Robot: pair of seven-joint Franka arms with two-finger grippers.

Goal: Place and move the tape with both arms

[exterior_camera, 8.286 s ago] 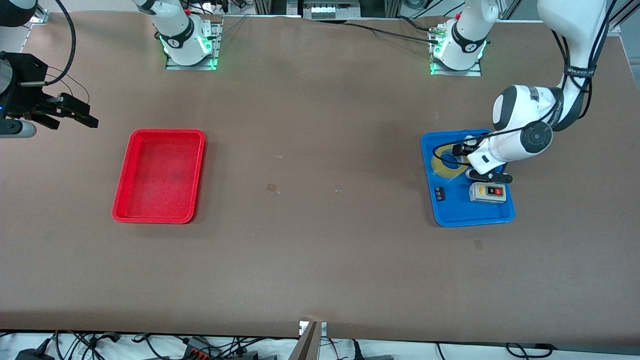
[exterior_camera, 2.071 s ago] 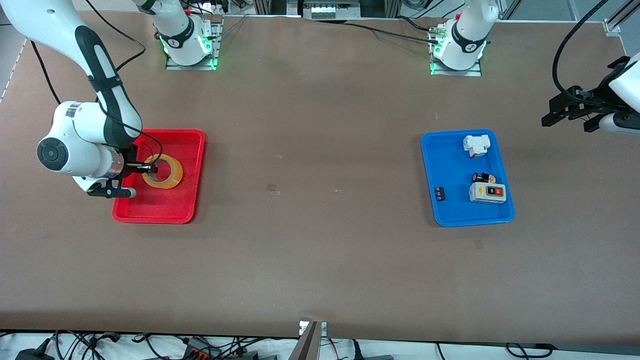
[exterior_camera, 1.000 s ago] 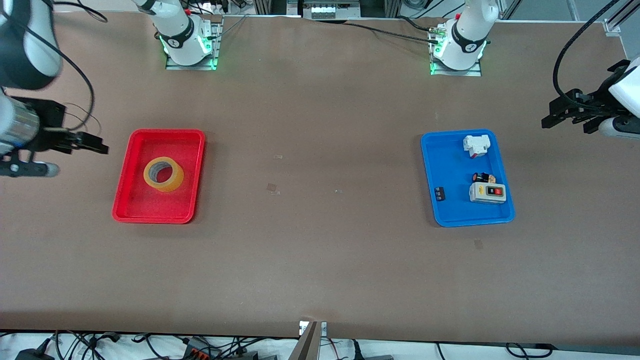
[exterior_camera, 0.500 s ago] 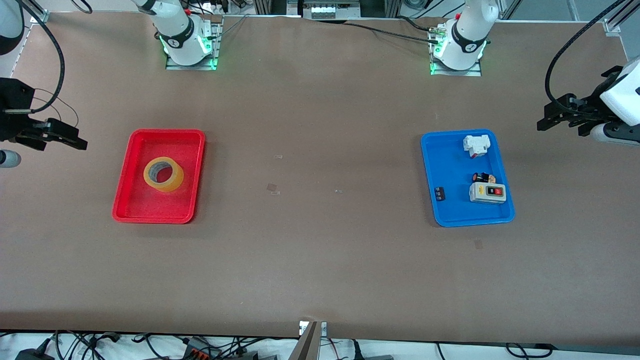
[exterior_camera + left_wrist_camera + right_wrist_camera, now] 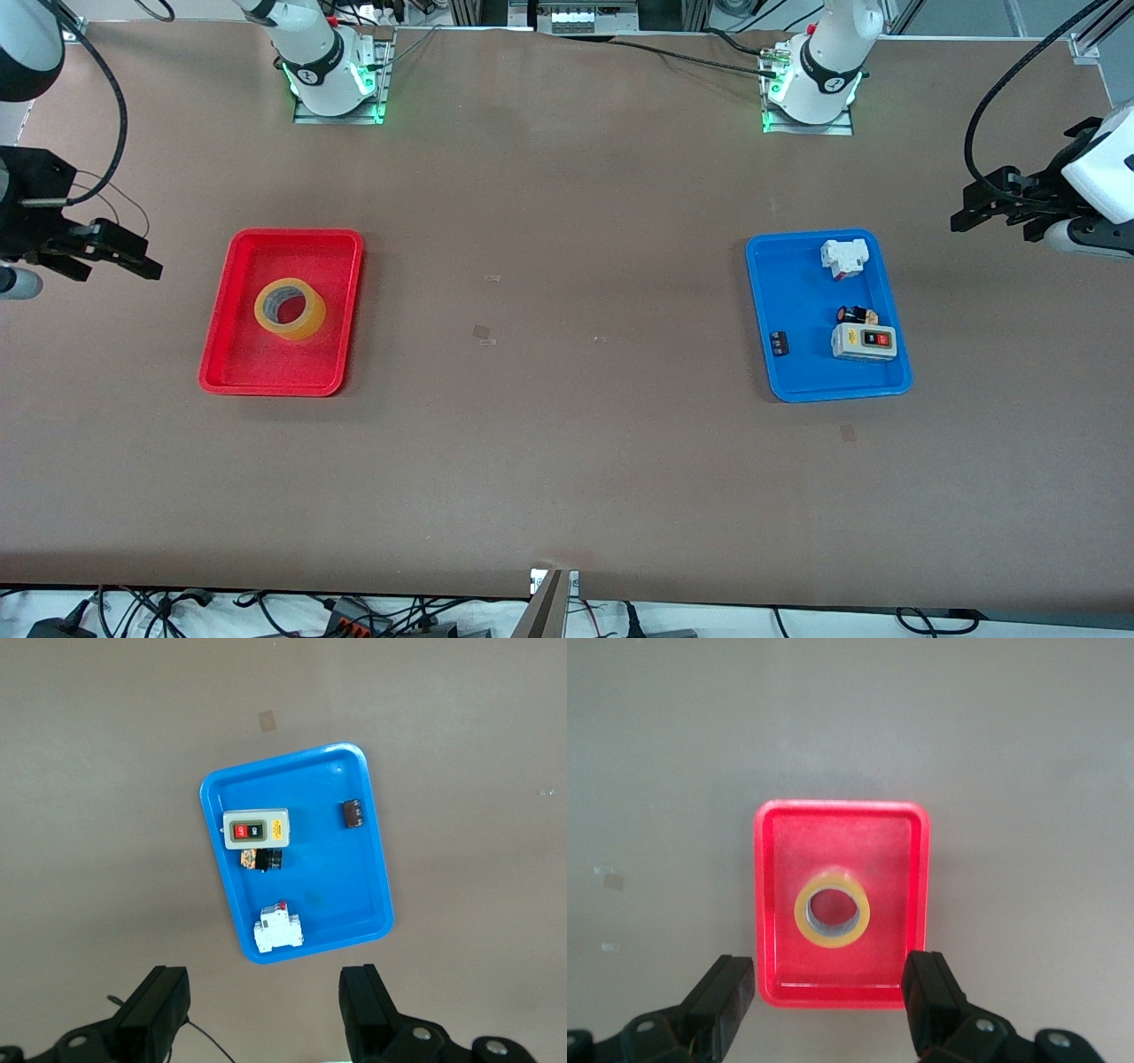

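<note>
Looks pretty much done — the tape (image 5: 290, 308) is lying flat in the red tray (image 5: 341, 266) toward the right arm's end, nothing gripping it. Right gripper (image 5: 111, 255) is hanging wide open, probably clear of that edge; a second ago it was backing off. Left gripper (image 5: 992, 206) is waiting spread open by its end — well up from where it was earlier.

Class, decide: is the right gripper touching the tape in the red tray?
Apart. The front view shows the right gripper open, outside the red tray; bare table separates it from the tape.
</note>
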